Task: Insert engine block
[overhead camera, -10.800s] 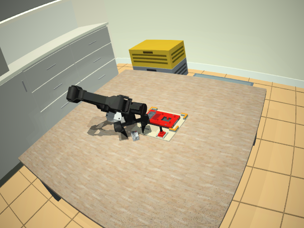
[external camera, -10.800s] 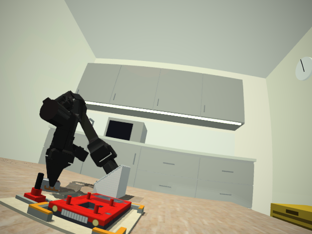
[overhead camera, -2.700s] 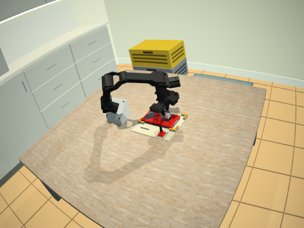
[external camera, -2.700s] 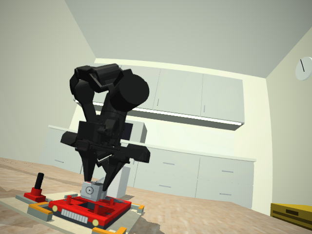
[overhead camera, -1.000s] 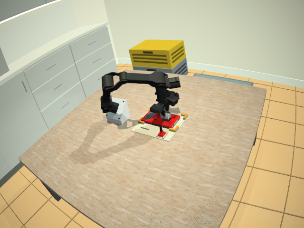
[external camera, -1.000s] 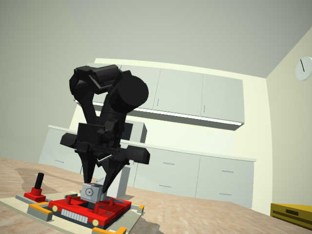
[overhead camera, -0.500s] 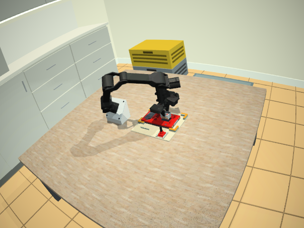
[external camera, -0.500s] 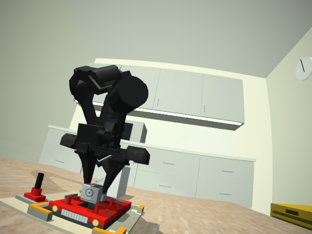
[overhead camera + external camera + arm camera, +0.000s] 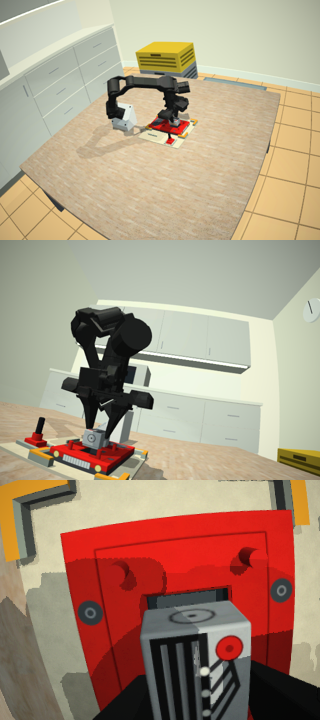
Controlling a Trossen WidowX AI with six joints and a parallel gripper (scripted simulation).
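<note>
My gripper (image 9: 173, 119) (image 9: 98, 432) (image 9: 197, 679) is shut on the grey engine block (image 9: 175, 122) (image 9: 90, 442) (image 9: 195, 627) by its sides. The block is upright, its black-slatted, red-capped face up. The red car body (image 9: 183, 127) (image 9: 118, 454) (image 9: 180, 532) lies flat below it. The block stands mostly above the car body, over the dark opening (image 9: 90, 451) (image 9: 190, 599), part of which shows beside it. The rib and the block's underside are hidden, so I cannot tell whether its lower edge is inside.
Red posts (image 9: 98, 453) (image 9: 248, 556) stand up around the opening. Orange corner brackets (image 9: 183, 135) (image 9: 41, 450) edge the car body on the cream board (image 9: 160, 140). A red base with a black stick (image 9: 170, 141) (image 9: 36, 440) stands beside it. A pale slanted box (image 9: 131, 117) stands near the arm's base.
</note>
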